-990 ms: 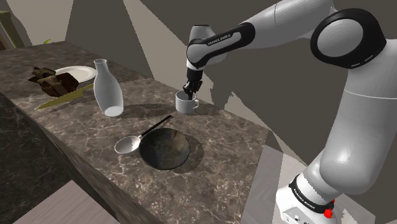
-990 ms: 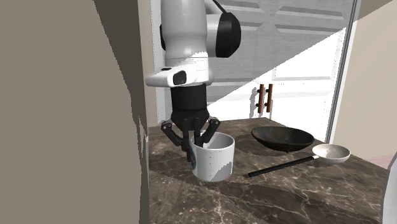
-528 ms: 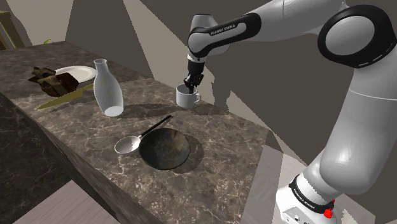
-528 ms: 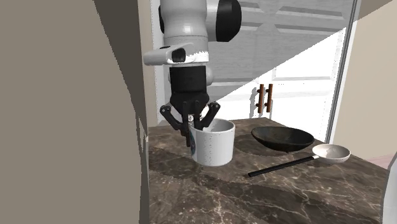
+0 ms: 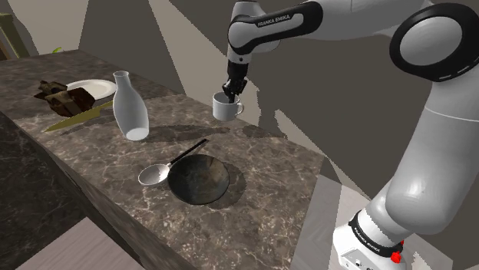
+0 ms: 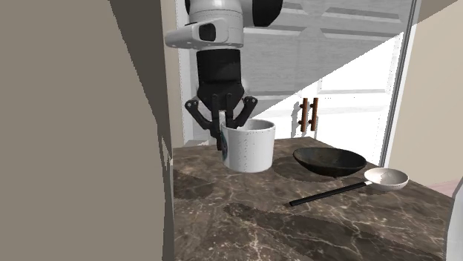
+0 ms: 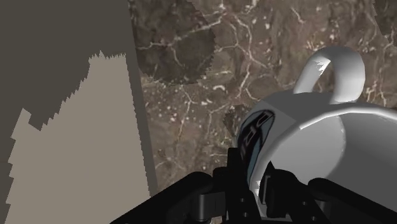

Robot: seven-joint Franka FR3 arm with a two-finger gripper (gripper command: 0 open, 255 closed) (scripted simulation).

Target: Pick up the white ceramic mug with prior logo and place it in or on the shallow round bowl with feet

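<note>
We see a long dark marbled counter (image 5: 261, 157) running from the shoulder view's far left to its near right. The white arm (image 5: 430, 161) arches over it from the stand at the right. On the left part of the counter stands a tall white bottle (image 5: 130, 107), with a white plate (image 5: 94, 88) farther left behind it. A dark shallow bowl (image 5: 198, 178) sits by the near edge, well apart from the mug.

The white mug (image 5: 226, 108) hangs upright just above the counter's far side, its shadow on the stone below. In the wrist view a dark logo shows on its wall and its handle points away from the hand. A grey spoon (image 5: 155, 173) lies just left of the bowl.

The black fingers (image 7: 233, 170) pinch the mug's rim narrowly, one inside and one outside over the logo.
</note>
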